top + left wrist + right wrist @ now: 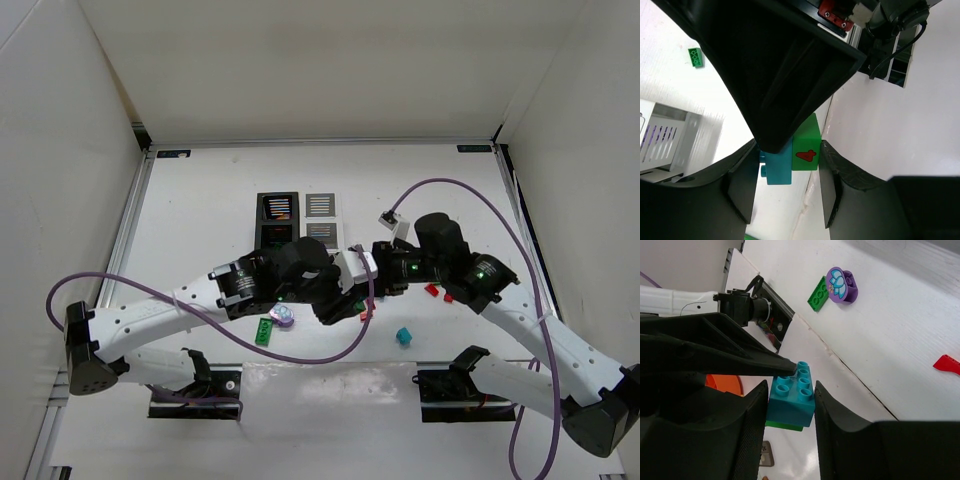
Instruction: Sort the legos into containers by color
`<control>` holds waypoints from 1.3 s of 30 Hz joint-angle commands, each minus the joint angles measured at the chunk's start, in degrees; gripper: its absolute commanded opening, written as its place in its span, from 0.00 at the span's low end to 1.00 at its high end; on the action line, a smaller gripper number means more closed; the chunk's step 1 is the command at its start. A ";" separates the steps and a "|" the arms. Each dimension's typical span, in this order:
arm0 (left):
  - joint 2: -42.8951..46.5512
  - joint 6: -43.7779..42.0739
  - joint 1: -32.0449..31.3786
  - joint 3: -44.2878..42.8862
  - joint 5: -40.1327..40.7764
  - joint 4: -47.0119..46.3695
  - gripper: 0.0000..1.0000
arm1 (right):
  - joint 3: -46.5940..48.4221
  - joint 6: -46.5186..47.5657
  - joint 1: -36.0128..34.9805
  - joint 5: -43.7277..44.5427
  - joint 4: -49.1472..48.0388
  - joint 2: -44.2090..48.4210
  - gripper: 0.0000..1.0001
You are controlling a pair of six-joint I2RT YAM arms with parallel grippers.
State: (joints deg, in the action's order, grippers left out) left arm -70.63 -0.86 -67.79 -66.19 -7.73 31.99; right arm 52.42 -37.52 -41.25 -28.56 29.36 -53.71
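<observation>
A teal lego [792,400] joined to a green lego [807,145] with a red mark hangs above the table between both arms. My left gripper [788,165] is shut on this pair end to end, one finger on the teal studs and the other on the green face. My right gripper [791,395] is shut on the teal brick's sides, and its big black finger [780,75] covers the pair's upper part in the left wrist view. In the top view the two grippers meet just in front of the containers [300,215], where the bricks are hidden.
Loose legos lie near the arms: a green plate [263,331], a purple piece [283,317], a teal one [403,336], red ones [432,290] and a small red one [366,315]. Purple cables loop over both arms. A white bin's wall [690,125] is close on the left.
</observation>
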 commanded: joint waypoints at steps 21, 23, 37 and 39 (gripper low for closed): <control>-0.30 -1.51 -0.33 -5.88 3.42 2.46 0.84 | 2.60 -2.38 3.54 -2.83 -1.77 2.65 0.00; 0.31 -0.99 -0.59 -5.79 3.24 2.73 0.88 | 2.95 -3.35 5.65 -0.10 0.07 3.00 0.00; -3.55 -3.44 -12.10 -7.46 35.76 -0.87 0.84 | 2.94 -26.98 12.78 11.06 8.68 7.48 0.00; -3.99 -4.93 -12.37 -6.41 36.29 -4.21 0.84 | 2.95 -29.96 11.99 11.68 8.69 7.31 0.00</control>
State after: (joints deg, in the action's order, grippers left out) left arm -74.67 -3.79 -79.61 -72.16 22.02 32.03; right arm 53.10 -60.80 -28.45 -20.62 36.91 -46.65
